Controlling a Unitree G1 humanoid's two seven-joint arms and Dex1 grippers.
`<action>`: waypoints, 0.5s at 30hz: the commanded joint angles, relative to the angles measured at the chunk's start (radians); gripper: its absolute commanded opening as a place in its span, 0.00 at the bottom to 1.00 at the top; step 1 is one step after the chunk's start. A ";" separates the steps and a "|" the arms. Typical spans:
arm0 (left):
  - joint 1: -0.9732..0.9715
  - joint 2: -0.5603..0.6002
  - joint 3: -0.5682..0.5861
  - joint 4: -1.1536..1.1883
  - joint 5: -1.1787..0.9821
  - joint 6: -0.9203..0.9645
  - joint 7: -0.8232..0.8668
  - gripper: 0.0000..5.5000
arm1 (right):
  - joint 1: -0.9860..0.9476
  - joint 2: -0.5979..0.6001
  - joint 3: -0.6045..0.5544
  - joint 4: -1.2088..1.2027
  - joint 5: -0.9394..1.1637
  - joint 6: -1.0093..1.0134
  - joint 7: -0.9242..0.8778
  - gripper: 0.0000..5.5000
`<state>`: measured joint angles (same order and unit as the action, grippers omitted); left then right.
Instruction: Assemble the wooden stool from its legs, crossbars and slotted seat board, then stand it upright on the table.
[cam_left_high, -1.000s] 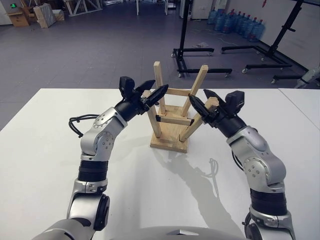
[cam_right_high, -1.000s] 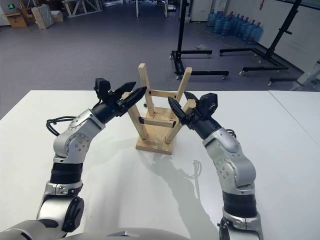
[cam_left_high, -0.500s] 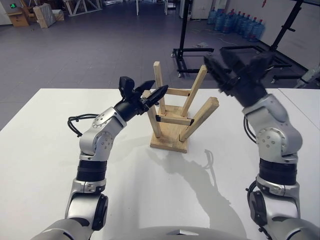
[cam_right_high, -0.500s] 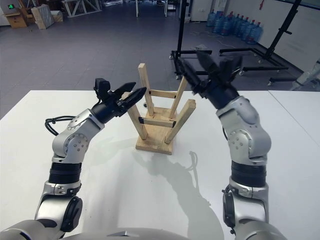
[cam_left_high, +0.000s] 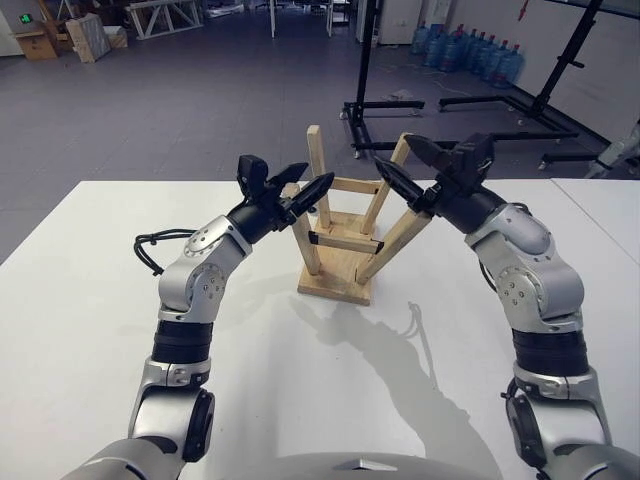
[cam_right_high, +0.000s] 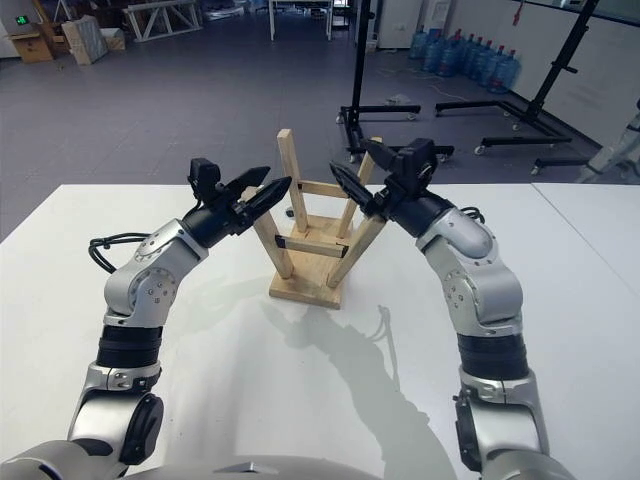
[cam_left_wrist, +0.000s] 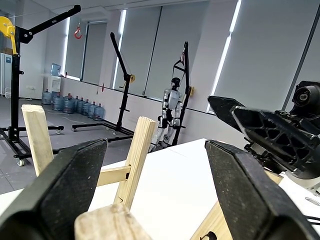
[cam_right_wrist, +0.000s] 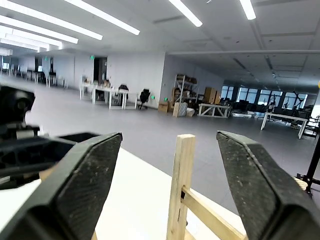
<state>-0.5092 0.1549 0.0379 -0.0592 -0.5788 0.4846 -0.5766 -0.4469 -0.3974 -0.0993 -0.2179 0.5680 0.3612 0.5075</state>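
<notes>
Left gripper (cam_left_high: 314, 180), right gripper (cam_left_high: 396, 157) held forward, fingers spread apart.

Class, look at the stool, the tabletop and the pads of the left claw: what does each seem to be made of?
Stool: pale, bare-looking wood with visible grain.
Tabletop: smooth matt white, perhaps laminate; the look leaves it open.
Pads of the left claw: black with a grainy texture, probably rubber.

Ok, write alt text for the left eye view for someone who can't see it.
A wooden stool stands upside down on a white table, seat board down and legs up. The left gripper and right gripper flank its leg tops, fingers open.
</notes>
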 joint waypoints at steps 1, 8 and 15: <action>0.000 0.009 0.006 0.014 0.019 -0.010 0.012 0.65 | -0.042 0.046 -0.112 0.026 0.079 -0.015 -0.048 0.63; -0.088 0.061 0.047 -0.018 0.026 -0.016 0.043 0.65 | -0.026 0.016 -0.184 0.167 0.005 -0.110 -0.047 0.63; -0.071 0.098 0.070 -0.008 0.039 -0.018 0.040 0.65 | 0.089 0.013 0.046 0.364 -0.214 -0.269 0.156 0.63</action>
<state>-0.5843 0.2295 0.0940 -0.0679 -0.5456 0.4643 -0.5409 -0.3852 -0.3824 -0.1355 0.1115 0.4185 0.1329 0.6068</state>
